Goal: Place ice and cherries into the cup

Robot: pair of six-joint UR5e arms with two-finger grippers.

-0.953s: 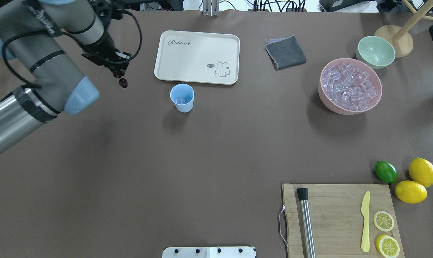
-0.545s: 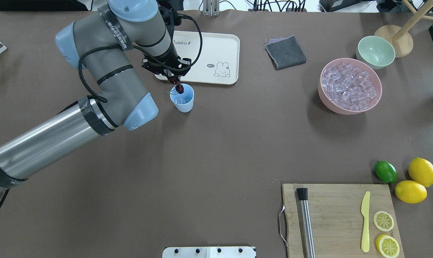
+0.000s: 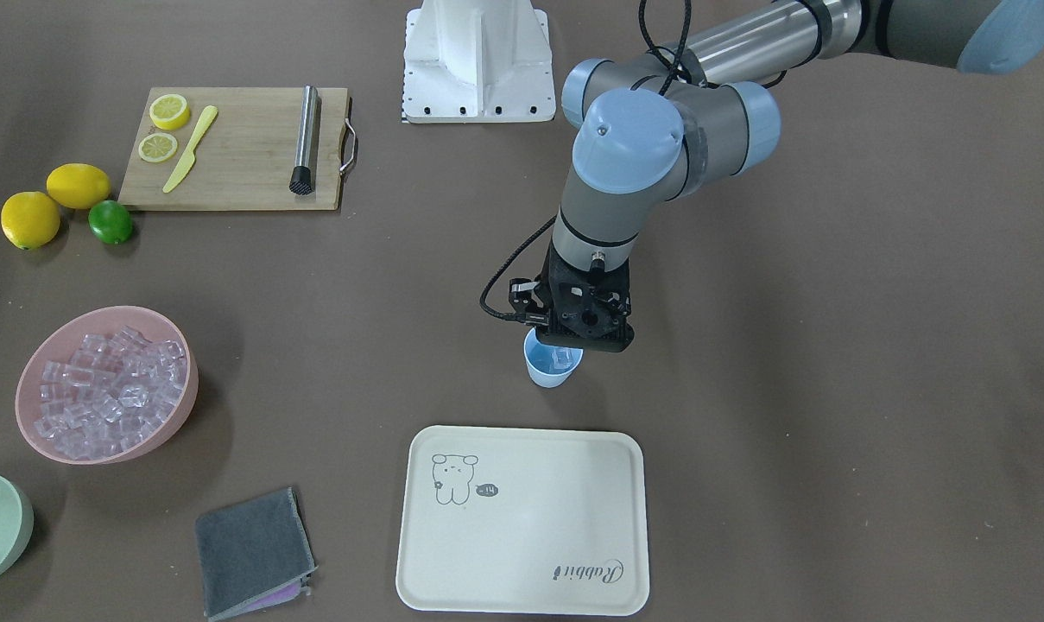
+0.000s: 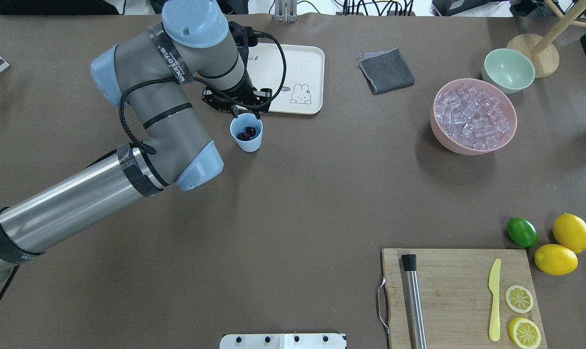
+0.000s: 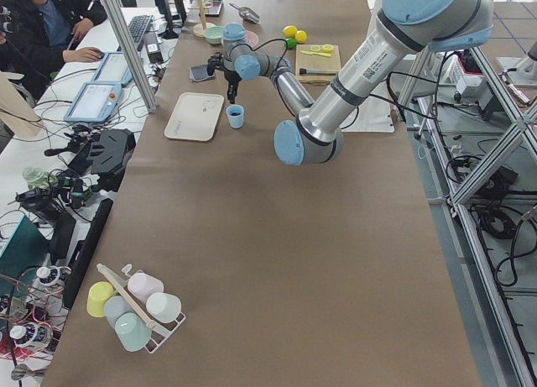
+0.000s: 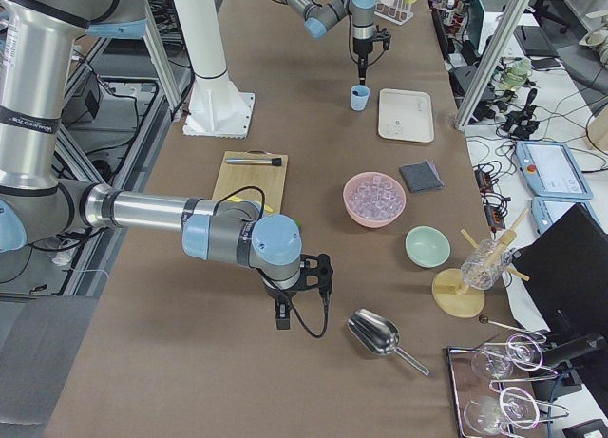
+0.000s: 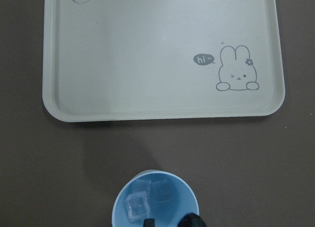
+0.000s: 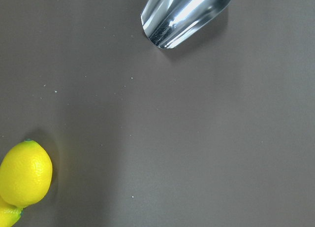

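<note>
Table at one moment, read from the robot's side outward. Nearest, on its right, we see a wooden cutting board (image 4: 457,300) carrying a steel muddler (image 4: 414,300), a yellow knife (image 4: 494,300) and two lemon slices (image 4: 519,299). Two whole lemons (image 4: 572,232) and a lime (image 4: 522,232) lie beside its far right corner. Past these the right gripper (image 6: 285,314) hangs over bare table near a metal scoop (image 6: 378,335); we cannot tell whether its fingers are spread or pressed together. Farther out, on the robot's left half, the light-blue cup (image 4: 249,144) stands upright. Inside it we see the cherries (image 4: 246,133) together with ice cubes (image 7: 147,200), two of which show in the left wrist view. The left gripper (image 4: 246,113) points down above the cup's far rim, its fingers spread, holding nothing and apart from the cherries. About level with the cup, well to the right, a pink bowl (image 4: 472,150) is heaped with ice (image 4: 473,116). Just beyond the cup, not touching it, lies a cream tray (image 4: 293,68) with a rabbit drawing; farthest, a grey cloth (image 4: 386,71) and a pale green bowl (image 4: 508,70)
</note>
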